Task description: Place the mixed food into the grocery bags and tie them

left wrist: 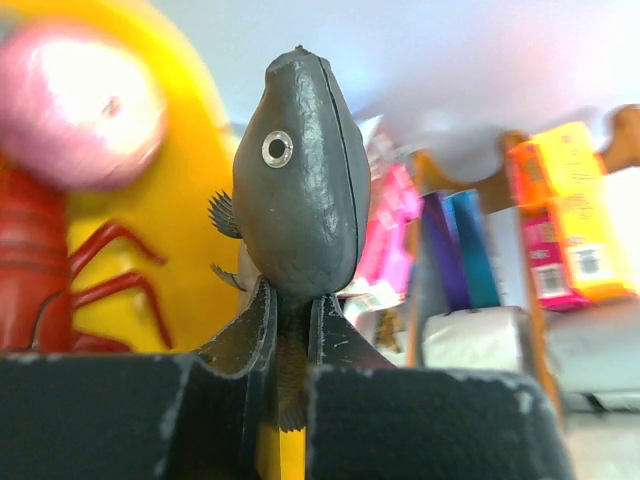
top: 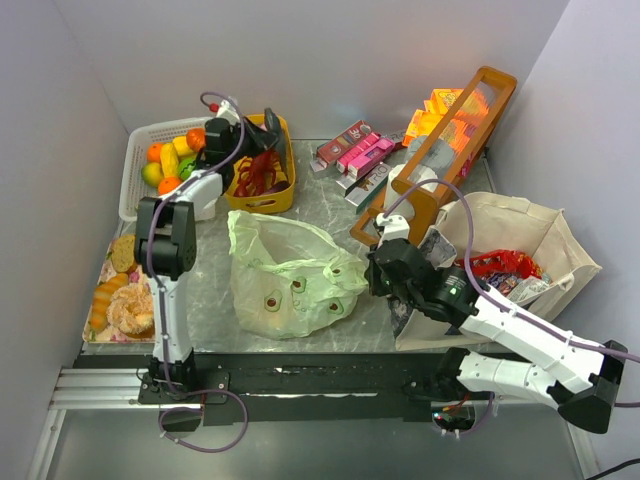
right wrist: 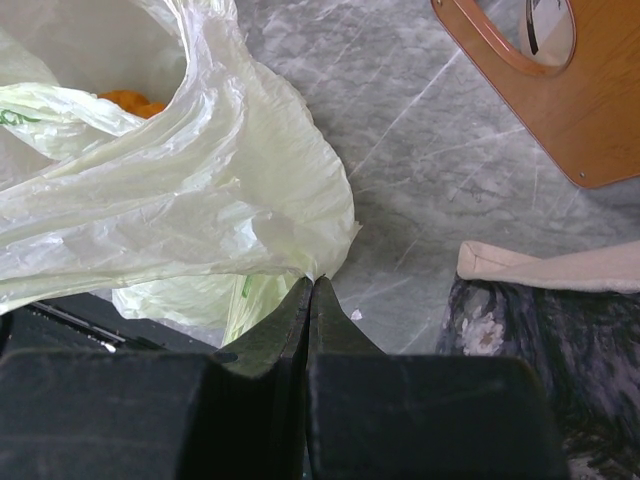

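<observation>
Left end effector (left wrist: 290, 305) clenched on the grey toy fish (left wrist: 300, 170) by its tail. Fish standing up, head on top. Held behind the green bag (top: 285, 265), a bit to its left. Right end effector (right wrist: 312, 290) pinched shut, right at the green bag's right edge.

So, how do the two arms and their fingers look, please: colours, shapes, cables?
Both the left arm and the right arm have white links with black joints. A thin greyish-purple cable runs along each. The fingers are black and wedge-shaped, tapering to thin tips, with pale scuffs on the edges of the black block behind them.
</observation>
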{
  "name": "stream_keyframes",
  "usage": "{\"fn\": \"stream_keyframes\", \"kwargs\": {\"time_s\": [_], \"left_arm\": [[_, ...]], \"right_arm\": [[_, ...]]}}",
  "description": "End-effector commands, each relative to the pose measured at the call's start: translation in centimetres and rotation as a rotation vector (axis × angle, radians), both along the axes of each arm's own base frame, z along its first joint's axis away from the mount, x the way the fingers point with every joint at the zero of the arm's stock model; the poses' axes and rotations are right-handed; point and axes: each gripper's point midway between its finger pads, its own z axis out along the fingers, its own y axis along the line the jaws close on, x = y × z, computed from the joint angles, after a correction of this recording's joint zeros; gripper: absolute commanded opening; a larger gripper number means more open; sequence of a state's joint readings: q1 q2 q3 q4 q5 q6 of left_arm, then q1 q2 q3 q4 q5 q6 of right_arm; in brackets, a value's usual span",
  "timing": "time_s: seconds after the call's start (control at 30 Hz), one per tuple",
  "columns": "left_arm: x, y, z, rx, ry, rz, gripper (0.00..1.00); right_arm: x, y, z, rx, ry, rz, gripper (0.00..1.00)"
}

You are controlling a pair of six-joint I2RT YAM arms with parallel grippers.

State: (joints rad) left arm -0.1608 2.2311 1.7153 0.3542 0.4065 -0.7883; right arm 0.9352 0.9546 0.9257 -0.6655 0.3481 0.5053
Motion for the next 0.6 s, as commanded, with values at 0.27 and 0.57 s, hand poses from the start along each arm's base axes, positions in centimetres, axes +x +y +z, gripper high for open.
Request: {"fn": "stream_keyframes", "kwargs": {"time_s": [0.27, 0.57], "left_arm": [[-12.0, 1.0, 22.0, 0.108, -0.592, -0.041, 0.01], [-29.3, -1.3, 24.9, 0.213, -0.717, -0.192, 0.01]], "right_arm": [[1.0, -0.9, 2.4, 0.021, -0.093, -0.036, 0.0], [1.8, -1.5, 4.8, 0.034, -0.18, -0.034, 0.0]]}}
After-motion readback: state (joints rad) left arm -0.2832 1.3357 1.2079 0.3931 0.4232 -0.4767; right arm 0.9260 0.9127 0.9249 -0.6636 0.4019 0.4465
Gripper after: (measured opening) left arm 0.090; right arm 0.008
